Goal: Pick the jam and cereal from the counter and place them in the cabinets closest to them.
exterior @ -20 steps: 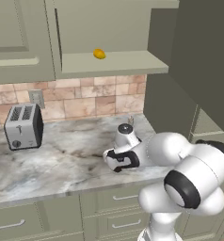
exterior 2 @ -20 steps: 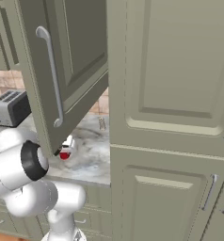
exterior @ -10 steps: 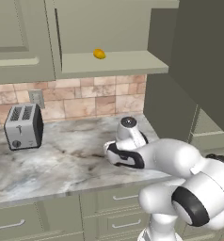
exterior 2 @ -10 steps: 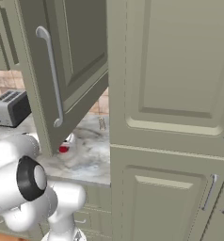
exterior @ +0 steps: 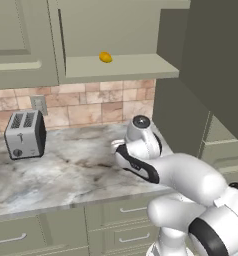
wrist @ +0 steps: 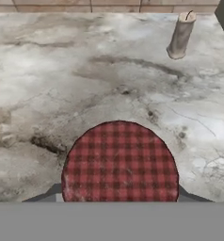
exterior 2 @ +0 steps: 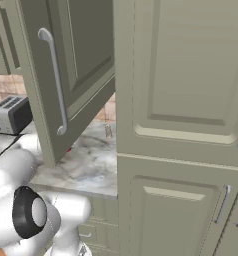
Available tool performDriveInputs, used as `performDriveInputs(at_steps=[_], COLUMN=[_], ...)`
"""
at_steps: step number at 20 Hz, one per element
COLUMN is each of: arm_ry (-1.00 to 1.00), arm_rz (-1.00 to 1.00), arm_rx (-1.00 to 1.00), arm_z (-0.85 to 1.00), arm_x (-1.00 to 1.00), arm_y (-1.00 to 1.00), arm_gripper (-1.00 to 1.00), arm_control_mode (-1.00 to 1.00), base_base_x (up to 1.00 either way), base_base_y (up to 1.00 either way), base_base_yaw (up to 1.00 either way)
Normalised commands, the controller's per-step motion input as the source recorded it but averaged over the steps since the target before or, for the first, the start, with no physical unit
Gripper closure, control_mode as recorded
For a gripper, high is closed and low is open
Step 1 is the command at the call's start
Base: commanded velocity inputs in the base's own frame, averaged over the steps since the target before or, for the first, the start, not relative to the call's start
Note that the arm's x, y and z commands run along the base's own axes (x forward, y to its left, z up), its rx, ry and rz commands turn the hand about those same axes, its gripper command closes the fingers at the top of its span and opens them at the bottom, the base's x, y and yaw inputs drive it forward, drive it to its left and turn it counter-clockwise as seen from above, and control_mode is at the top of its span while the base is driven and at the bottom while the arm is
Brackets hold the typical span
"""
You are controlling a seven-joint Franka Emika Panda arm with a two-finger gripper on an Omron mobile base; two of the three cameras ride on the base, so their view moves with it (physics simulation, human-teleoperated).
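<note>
While the white arm reaches low over the grey-veined marble counter (exterior: 56,170) at centre frame of the left base view, its gripper is hidden behind the wrist; a silver toaster (exterior: 25,134) stands at left, and a small yellow fruit (exterior: 106,57) lies on the open pale green shelf recess (exterior: 116,67) at upper centre. In the right base view an open panelled cabinet door (exterior 2: 66,70) fills the upper left, with a sliver of red just below its lower edge. In the hand view the red checked lid of the jam jar (wrist: 119,162) sits at lower centre, a dark fingertip at each flank; the claw appears pinched on it, contact judged, not plainly seen. The jam grasp is in hand; next comes a lift toward the shelf recess.
</note>
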Motion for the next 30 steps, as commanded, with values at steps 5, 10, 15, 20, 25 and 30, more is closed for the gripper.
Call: performDriveInputs(at_steps=[5,10,15,20,25,30], arm_ry=[-0.14,-0.09,-0.01,0.01,0.03,0.03], arm_rz=[-0.06,-0.07,-0.09,-0.09,-0.02,-0.02], arm_rx=[0.03,0.02,0.02,0.00,0.01,0.03], arm_z=[0.57,0.57,0.62,0.66,0.67,0.64], arm_x=[-0.03,0.00,0.00,-0.06,-0.20,-0.27], arm_y=[0.05,0.04,0.07,0.06,0.00,0.00], arm_gripper=[1.00,1.00,1.00,1.00,1.00,1.00], arm_control_mode=[-1.00,-1.00,-1.00,-1.00,-1.00,-1.00], base_base_x=[0.00,0.00,0.00,0.00,0.00,0.00], base_base_y=[0.00,0.00,0.00,0.00,0.00,0.00], base_base_yaw=[0.00,0.00,0.00,0.00,0.00,0.00])
